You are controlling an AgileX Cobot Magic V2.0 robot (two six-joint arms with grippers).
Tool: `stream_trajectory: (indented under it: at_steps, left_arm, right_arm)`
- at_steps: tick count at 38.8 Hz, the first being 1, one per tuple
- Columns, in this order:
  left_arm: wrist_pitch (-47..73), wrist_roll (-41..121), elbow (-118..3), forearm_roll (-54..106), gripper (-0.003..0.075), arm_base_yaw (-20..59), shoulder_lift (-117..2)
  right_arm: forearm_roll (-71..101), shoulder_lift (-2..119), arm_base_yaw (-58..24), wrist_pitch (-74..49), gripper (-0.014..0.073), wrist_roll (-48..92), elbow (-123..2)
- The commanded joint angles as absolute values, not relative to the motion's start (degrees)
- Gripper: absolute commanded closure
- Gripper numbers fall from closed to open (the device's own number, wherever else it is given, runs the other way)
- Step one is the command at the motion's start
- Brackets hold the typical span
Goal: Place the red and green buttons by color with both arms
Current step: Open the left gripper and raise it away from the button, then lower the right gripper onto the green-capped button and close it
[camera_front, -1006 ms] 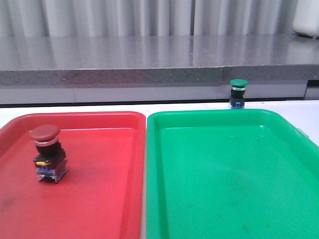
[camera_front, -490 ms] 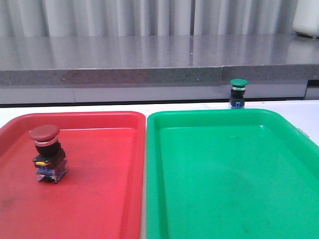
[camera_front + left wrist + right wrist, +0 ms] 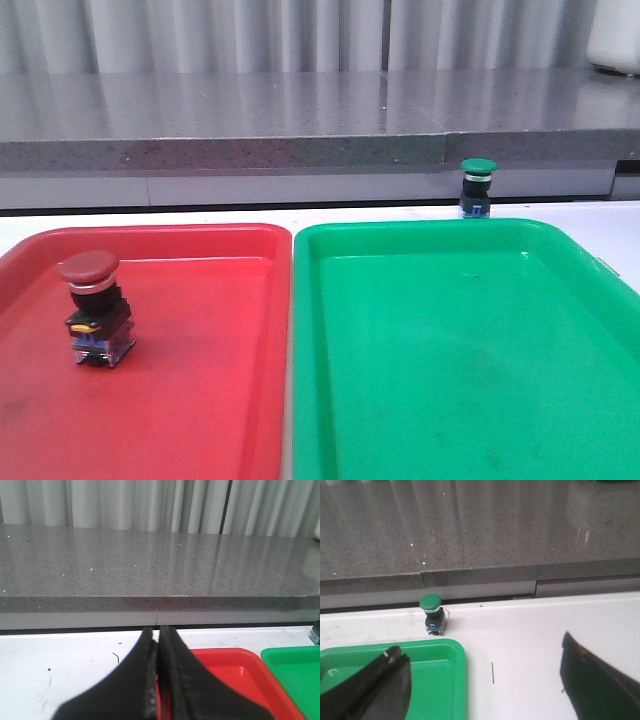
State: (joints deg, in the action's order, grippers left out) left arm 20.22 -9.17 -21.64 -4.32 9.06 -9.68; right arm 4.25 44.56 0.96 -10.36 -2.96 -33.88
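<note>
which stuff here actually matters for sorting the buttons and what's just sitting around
Part of the job:
- red button, upright in the red tray
- green button, on the white table behind the green tray
- left gripper, shut
- right gripper, open

Just there:
- grey stone ledge
- white container, on the ledge's far right

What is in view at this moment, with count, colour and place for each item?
red button: one, dark red cap, standing in the red tray, left part.
green button: one, green cap, on the white table behind the green tray's far edge, outside it.
red tray: one, red, left side of the table.
green tray: one, green, right of the red tray, nothing in it.
table: one, white.
ledge: one, grey speckled, behind the table.
left tool: one, black, shut, empty.
right tool: one, black, open, empty.
</note>
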Motion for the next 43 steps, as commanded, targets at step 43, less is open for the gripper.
stream_trajectory:
  at_steps: [43]
  left_arm:
    - [15.17, -9.47, -23.10, -3.86, 0.0740, 9.07, -10.29]
  right_arm:
    - [2.68, 112.78, -8.19, -15.43, -0.0029, -2.92, -87.53]
